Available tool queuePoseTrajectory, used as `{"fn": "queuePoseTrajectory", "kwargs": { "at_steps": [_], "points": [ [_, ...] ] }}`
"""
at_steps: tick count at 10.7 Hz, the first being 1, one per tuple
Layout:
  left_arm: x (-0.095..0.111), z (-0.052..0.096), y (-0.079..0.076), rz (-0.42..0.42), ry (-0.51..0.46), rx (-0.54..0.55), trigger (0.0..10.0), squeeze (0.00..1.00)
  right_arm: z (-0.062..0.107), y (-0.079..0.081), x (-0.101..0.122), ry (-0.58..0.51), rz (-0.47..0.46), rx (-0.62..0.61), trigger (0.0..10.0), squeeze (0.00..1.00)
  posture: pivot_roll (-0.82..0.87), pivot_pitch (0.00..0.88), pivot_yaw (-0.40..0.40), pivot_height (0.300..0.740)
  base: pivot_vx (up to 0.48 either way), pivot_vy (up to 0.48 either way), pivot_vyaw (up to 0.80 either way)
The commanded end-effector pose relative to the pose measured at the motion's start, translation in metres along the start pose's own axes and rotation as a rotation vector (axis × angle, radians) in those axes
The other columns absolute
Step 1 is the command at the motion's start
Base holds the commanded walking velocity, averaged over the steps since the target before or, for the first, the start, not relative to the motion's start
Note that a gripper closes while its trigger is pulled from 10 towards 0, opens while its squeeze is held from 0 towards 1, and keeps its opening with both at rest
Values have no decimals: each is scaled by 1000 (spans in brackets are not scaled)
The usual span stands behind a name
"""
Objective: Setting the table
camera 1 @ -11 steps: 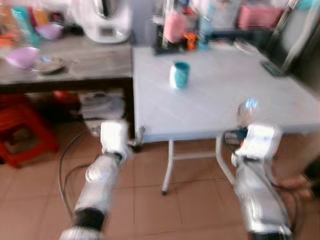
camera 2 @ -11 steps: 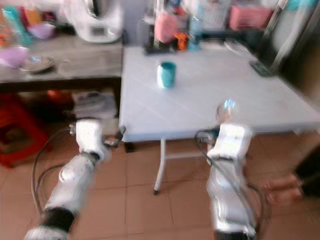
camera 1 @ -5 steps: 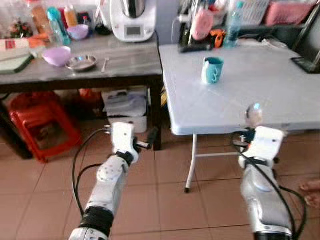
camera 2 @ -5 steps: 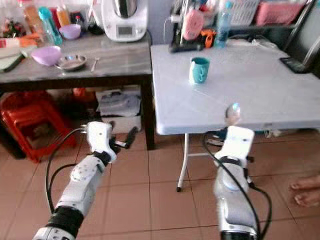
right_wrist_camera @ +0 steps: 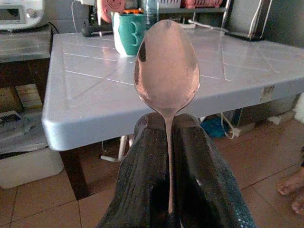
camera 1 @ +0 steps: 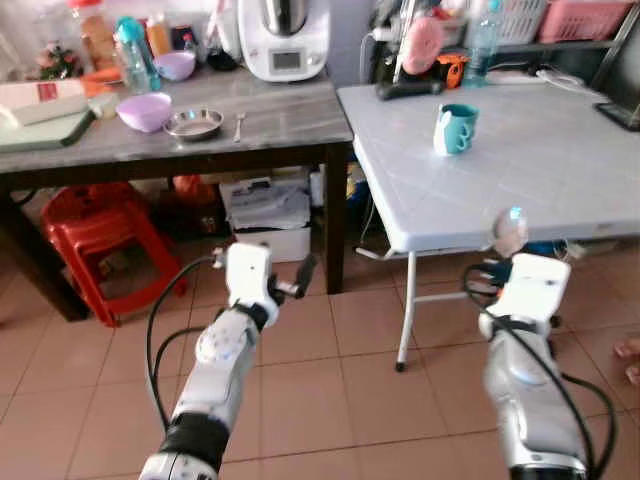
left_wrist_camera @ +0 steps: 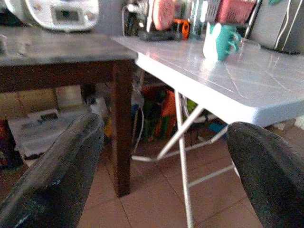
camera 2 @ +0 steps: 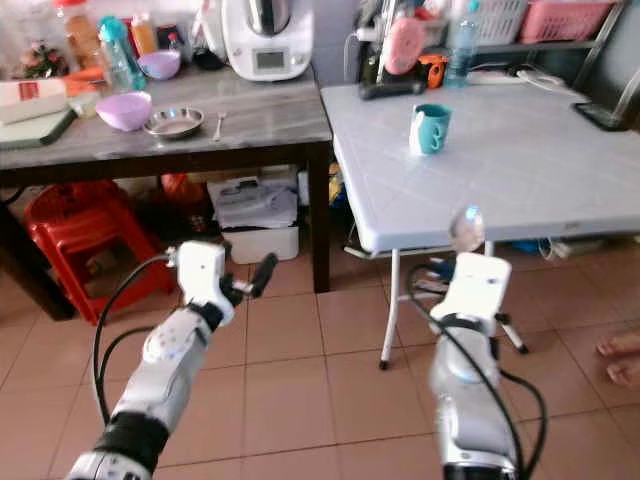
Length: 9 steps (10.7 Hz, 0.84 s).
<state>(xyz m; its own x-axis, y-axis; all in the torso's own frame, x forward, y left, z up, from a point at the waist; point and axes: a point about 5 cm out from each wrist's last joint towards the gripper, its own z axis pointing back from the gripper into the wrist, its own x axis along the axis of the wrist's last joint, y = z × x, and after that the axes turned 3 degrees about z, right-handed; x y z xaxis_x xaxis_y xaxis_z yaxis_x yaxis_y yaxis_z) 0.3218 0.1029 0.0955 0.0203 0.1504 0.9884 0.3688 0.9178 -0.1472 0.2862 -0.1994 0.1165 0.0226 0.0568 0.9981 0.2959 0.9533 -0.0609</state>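
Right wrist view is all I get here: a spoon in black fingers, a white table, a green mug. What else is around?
Observer: Left of the white table stands a dark wooden table with a purple bowl and a small metal dish.
Visitor: Is the other arm carrying anything?
Observer: No. The left gripper is open with nothing between its fingers, out over the tiled floor.
Visitor: Anything under that wooden table?
Observer: A red plastic stool and a white box.

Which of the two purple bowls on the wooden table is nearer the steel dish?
The larger purple bowl, sitting right beside the steel dish; the smaller purple bowl stands farther back, among the bottles.
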Motion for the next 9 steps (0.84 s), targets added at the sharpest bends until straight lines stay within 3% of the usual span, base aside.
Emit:
{"fn": "queuePoseTrajectory", "kwargs": {
  "at_steps": [1, 3, 5, 9],
  "points": [
    [1, 5, 13, -23, 5, 38, 10000, 0, 0, 12, 7, -30, -18, 43, 10000, 0, -23, 0, 15, 740, 0, 439, 0],
    [1, 4, 13, -22, 3, 42, 10000, 0, 0, 11, 8, -31, -20, 45, 10000, 0, -23, 0, 15, 740, 0, 442, 0],
    [4, 3, 14, -41, 1, 45, 10000, 0, 0, 11, 8, -32, -24, 51, 10000, 0, -21, 0, 14, 740, 0, 0, 0],
    [3, 5, 15, 0, 9, 6, 10000, 0, 0, 12, 9, -47, -22, 70, 10000, 0, -21, 0, 11, 740, 78, 0, 103]
  ]
}}
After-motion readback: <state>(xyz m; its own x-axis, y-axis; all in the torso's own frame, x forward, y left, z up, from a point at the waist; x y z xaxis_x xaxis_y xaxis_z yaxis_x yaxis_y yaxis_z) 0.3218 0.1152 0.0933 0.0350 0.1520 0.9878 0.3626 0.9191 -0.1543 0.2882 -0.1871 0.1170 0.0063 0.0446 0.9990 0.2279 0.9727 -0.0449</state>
